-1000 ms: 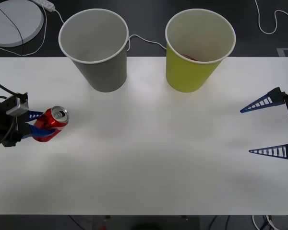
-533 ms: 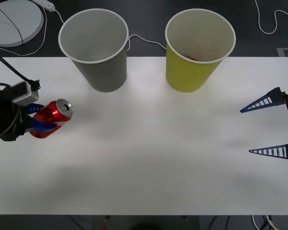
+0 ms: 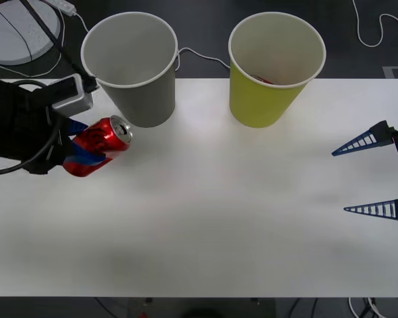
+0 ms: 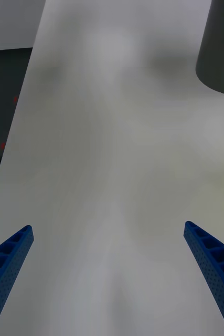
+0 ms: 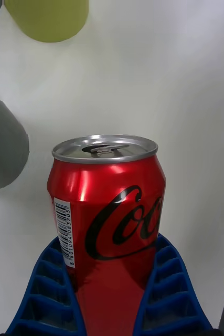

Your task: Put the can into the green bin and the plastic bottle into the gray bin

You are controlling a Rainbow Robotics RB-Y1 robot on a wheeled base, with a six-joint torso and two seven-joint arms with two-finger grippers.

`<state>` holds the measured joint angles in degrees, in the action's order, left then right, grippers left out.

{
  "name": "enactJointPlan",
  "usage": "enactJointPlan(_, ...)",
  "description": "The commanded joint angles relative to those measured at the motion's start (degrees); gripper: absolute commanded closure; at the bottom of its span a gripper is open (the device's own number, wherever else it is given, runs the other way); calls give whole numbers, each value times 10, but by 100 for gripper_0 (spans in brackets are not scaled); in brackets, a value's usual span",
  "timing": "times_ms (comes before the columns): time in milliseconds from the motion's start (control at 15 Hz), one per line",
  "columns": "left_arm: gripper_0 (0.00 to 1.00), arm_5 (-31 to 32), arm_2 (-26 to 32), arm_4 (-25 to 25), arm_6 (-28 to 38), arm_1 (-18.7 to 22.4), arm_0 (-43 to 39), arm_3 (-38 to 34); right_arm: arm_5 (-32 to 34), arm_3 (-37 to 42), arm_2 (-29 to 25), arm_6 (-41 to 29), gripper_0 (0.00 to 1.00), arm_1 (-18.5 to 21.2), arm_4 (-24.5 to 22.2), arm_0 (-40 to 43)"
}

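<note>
The red can (image 3: 98, 144) with a silver top hangs tilted above the table, held sideways in my left gripper (image 3: 79, 154), just left of the gray bin's base. In the left wrist view the can (image 5: 107, 210) sits between the blue fingers (image 5: 49, 294). The gray bin (image 3: 130, 66) stands at the back left and the green bin (image 3: 276, 66) at the back right, something red showing inside it. At the table's right edge my right gripper (image 3: 371, 175) is open and holds nothing; its wrist view shows its fingertips (image 4: 14, 252) over bare table. The plastic bottle is out of view.
The white table (image 3: 212, 218) stretches wide between the two arms. Behind it lie a white round disc (image 3: 16, 30) at the far left and white cables (image 3: 199, 56) on the dark floor. In the right wrist view the gray bin (image 4: 219, 47) stands far off.
My left gripper has lifted the can and carried it right and toward the back, up to the gray bin's base. The right arm has stayed still.
</note>
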<state>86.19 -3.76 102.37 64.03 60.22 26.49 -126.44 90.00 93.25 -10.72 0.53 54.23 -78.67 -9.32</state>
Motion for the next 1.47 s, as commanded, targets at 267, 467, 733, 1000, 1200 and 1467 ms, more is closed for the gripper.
enactJointPlan(267,100,-4,-173,-13,70,10,224,65,0,0,0,0,0,0,0,0)
enactJointPlan(467,100,-15,-261,-25,86,-8,342,124,0,0,0,0,0,0,0,0)
enactJointPlan(733,100,-27,-327,-31,122,-81,464,221,0,0,0,0,0,0,0,0)
enactJointPlan(1000,100,-57,-373,-23,121,-166,555,367,0,0,0,0,0,0,0,0)
enactJointPlan(1200,100,-88,-401,-1,121,-241,622,500,0,0,0,0,0,0,0,0)
enactJointPlan(1467,100,-141,-401,52,119,-371,705,711,0,0,0,0,0,0,0,0)
